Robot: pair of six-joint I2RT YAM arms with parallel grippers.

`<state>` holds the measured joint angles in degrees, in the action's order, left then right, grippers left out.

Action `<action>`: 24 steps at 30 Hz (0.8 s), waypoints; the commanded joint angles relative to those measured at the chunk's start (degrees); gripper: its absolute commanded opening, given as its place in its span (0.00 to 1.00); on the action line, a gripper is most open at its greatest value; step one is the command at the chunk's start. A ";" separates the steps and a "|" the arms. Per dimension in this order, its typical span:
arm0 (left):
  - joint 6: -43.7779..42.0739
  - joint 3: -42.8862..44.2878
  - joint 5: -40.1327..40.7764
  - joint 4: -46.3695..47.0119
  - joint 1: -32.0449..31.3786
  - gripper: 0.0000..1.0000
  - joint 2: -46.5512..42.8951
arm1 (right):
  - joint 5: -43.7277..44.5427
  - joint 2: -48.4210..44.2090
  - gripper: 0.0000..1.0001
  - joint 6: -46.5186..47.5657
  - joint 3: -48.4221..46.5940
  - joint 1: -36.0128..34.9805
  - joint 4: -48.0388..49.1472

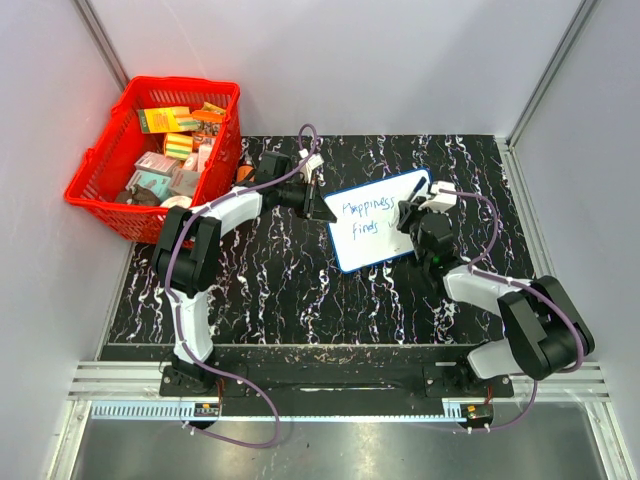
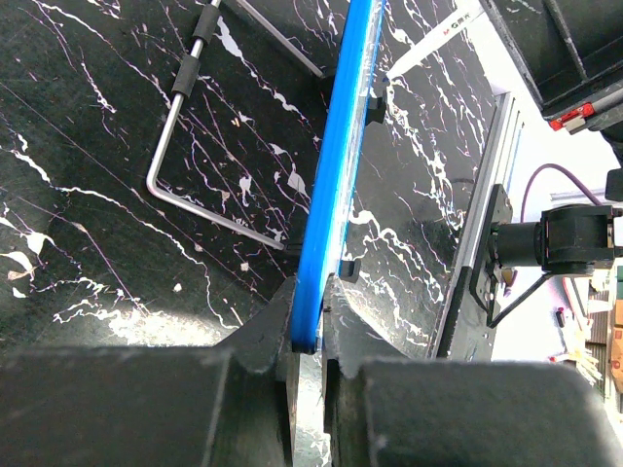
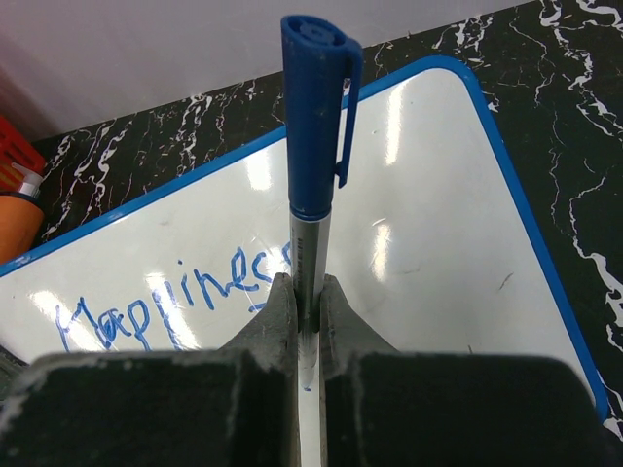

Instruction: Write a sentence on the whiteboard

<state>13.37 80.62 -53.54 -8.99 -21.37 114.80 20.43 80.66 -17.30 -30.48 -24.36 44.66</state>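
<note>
Top external view: you see the whiteboard (image 1: 378, 218) propped up near the middle of the black, white-veined surface (image 1: 270, 290), turned at a slant so that its upper right corner points toward the back wall. It sits between your two arms. The left gripper (image 1: 322, 208) meets its left edge and the right gripper (image 1: 411, 216) stands over its right half. A red basket (image 1: 112, 168) filled with small packets stands at the far left corner, well apart from the board.

The sentence (image 1: 366, 214) runs in thin blue handwriting across two lines. You can read "Happiness" above and "finds" below. The end of the lower line is hidden behind the right gripper.

Left wrist view: you see the board edge-on, and its blue rim passes straight between the left jaws, which are clamped on it. A bent metal wire (image 2: 181, 146) reaches the rim from the left side, above the black surface.

Right wrist view: your right jaws are clamped on the silver barrel of a pen (image 3: 313, 146). Its blue clip cap points toward the camera, over the white face of the board. "Happiness" shows to the left of the barrel. The writing end is hidden between the jaws, so you cannot tell whether it touches the board. An orange bottle (image 3: 18, 220) shows at the left edge, beyond the board's rim.
</note>
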 commanded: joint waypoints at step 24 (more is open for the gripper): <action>-8.88 -2.48 13.02 -5.16 -1.57 0.00 2.36 | -0.39 4.68 0.00 -1.60 -4.59 2.21 -0.72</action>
<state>13.37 80.62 -53.54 -9.02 -21.37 114.80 20.75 84.29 -18.00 -34.48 -22.44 43.35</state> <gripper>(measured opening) 0.116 0.059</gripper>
